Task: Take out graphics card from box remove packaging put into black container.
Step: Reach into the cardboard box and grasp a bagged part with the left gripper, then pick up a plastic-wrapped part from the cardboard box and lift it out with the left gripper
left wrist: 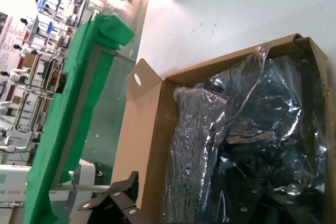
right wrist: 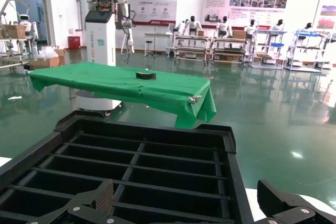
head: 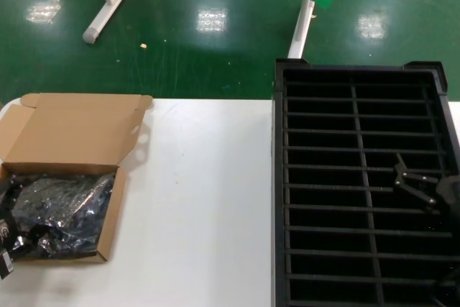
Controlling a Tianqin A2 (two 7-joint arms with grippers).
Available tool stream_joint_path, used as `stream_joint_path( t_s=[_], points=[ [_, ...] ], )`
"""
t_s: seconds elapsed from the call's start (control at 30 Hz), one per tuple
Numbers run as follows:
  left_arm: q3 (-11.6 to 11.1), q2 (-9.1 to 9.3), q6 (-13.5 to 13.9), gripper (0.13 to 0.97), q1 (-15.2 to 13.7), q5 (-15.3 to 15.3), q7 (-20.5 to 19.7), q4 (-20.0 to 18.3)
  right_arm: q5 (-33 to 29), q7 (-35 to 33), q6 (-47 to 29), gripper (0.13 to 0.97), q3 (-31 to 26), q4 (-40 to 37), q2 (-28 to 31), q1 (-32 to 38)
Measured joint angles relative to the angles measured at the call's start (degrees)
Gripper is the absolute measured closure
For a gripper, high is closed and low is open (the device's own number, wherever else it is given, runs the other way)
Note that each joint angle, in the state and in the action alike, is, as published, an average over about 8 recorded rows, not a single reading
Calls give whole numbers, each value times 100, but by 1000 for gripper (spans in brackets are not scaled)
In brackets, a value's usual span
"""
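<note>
Progress: cardboard box (head: 54, 177) at nine o'clock, anti-static bag (head: 61, 210) inside, unopened; ribbed black crate (head: 363, 192) at three; my left gripper (left wrist: 113, 205) closing and right gripper (right wrist: 194, 205) open, nothing lifted yet

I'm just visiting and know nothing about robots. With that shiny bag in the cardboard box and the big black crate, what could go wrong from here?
The packaging is crinkly and slippery-looking, so the left claw at the box might pinch only plastic and lose the card. The light box could lift or slide on the white table. The black container has narrow slots, so a tilted card could catch on a rib near the right claw.
</note>
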Motion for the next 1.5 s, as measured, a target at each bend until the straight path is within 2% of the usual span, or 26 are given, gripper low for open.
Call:
stream_joint_path(
  t_s=[0.27, 0.4, 0.67, 0.8, 0.97, 1.17, 1.33, 1.5],
  points=[
    [23, -9, 30, 603, 2, -39, 43, 86, 0, 0, 0, 129, 0, 0, 0, 0],
    [23, -8, 47, 603, -9, -64, 77, 164, 0, 0, 0, 129, 0, 0, 0, 0],
    [28, -22, 74, 792, -26, -97, 115, 278, 0, 0, 0, 129, 0, 0, 0, 0],
    [39, -33, 75, 836, -5, -104, 85, 231, 0, 0, 0, 129, 0, 0, 0, 0],
    [56, -72, 55, 909, 60, -102, -45, 29, 0, 0, 0, 129, 0, 0, 0, 0],
    [70, -186, 38, 937, 139, -89, -253, -272, 0, 0, 0, 129, 0, 0, 0, 0],
    [86, -345, 37, 953, 247, -67, -518, -632, 0, 0, 0, 129, 0, 0, 0, 0],
    [78, -566, 39, 954, 433, -45, -855, -1160, 0, 0, 0, 129, 0, 0, 0, 0]
  ],
)
